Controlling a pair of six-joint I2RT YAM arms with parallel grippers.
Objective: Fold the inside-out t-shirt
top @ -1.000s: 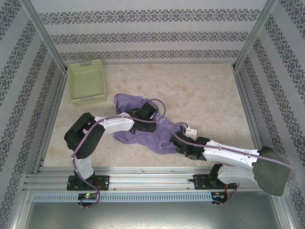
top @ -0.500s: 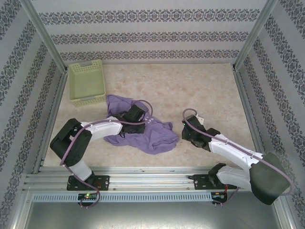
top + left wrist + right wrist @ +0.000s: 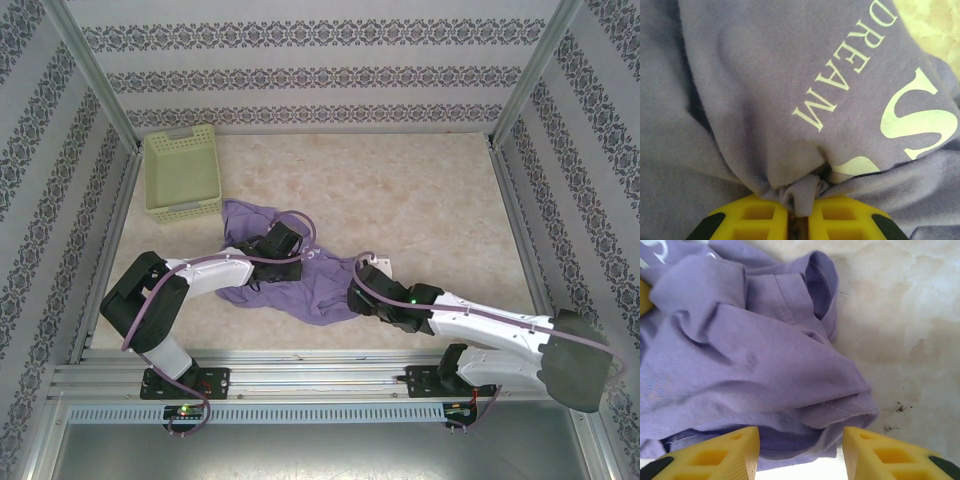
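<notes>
Folds of purple t-shirt (image 3: pixel 320 295) bunched on table (image 3: pixel 430 190), partly under arms, left gripper (image 3: pixel 800 220) clamped on cloth, right gripper (image 3: pixel 800 450) open at hem (image 3: pixel 840 412), lettering (image 3: pixel 840 82) cut off.

From my station I see a table (image 3: pixel 430 190) topped in a pale beige marble pattern, evenly lit. Walls (image 3: pixel 300 75) on three sides carry white paper with bands of dark floral print. Metal posts (image 3: pixel 92 75) rise at the far corners, and aluminium rails (image 3: pixel 310 380) run along the near edge.
</notes>
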